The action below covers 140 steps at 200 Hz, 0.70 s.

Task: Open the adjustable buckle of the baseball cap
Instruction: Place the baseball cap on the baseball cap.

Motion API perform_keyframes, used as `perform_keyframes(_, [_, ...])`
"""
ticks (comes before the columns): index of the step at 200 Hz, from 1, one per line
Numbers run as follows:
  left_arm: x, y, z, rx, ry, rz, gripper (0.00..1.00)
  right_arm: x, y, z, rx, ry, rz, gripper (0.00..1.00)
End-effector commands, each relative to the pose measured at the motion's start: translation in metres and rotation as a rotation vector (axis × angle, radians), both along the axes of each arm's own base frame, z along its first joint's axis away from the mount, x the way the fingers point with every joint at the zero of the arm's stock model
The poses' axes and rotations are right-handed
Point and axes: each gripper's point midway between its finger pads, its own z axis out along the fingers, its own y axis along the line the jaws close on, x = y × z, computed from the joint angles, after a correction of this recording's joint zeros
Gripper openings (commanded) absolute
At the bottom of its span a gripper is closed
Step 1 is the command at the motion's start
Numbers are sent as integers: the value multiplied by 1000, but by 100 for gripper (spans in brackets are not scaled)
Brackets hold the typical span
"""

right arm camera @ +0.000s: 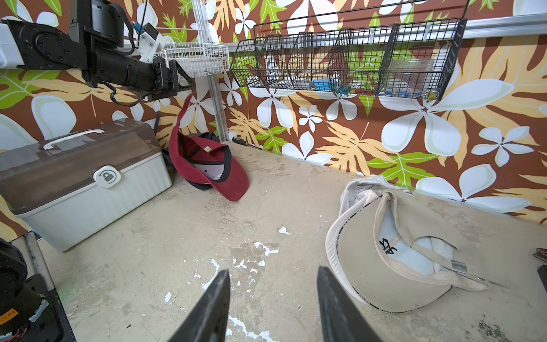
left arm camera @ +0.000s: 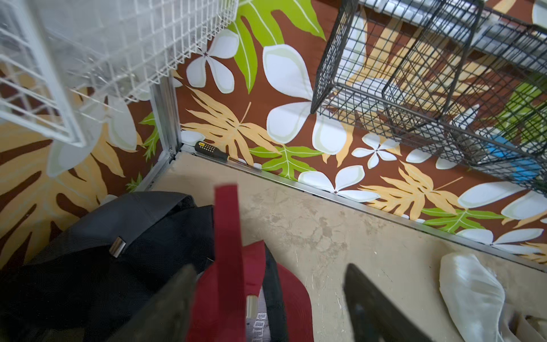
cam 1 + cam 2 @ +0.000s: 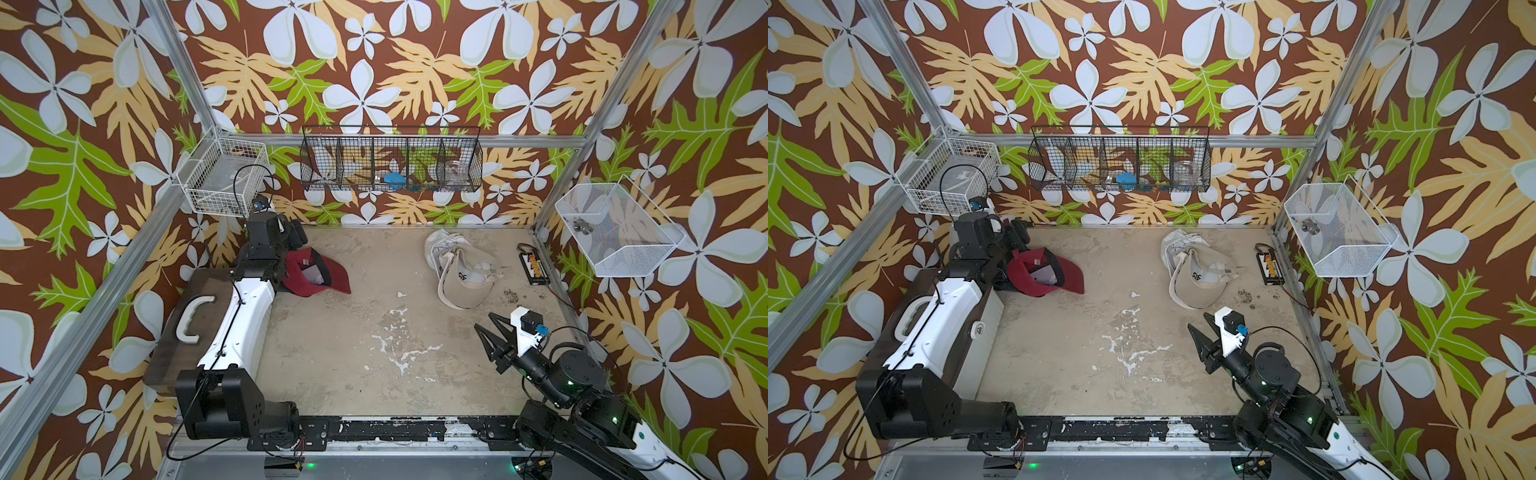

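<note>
My left end effector (image 2: 270,269) stood spread, pinching nothing; the red cap (image 3: 320,276) lay just beneath it, its strap (image 2: 228,231) rising between the fingers (image 2: 373,302), nearer to one. I judged the pull should go along the strap, with the right end effector (image 1: 273,269), also spread and well apart from the cap, pinning nothing. The table (image 3: 374,332) was worn and patchy; the white basket (image 3: 224,174) hung close above, the box (image 1: 74,201) beside
</note>
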Motion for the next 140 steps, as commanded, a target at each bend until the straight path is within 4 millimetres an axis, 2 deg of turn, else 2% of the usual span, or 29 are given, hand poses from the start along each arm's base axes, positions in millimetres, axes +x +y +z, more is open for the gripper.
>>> perform_keyframes(1, [-4,6,24,3,-75,35,93,0,1,0,7,2,1,50])
perform_keyframes(14, [-7,1,32,-5,-97,12,99,0,1,1,8,1,1,50])
perform_keyframes(77, [-21,-32,56,-79,-179,-157,100,1,0,0,6,2,-3,50])
perform_keyframes(140, [-19,-112,48,-52,-155,-391,99,2,-4,1,12,2,-29,51])
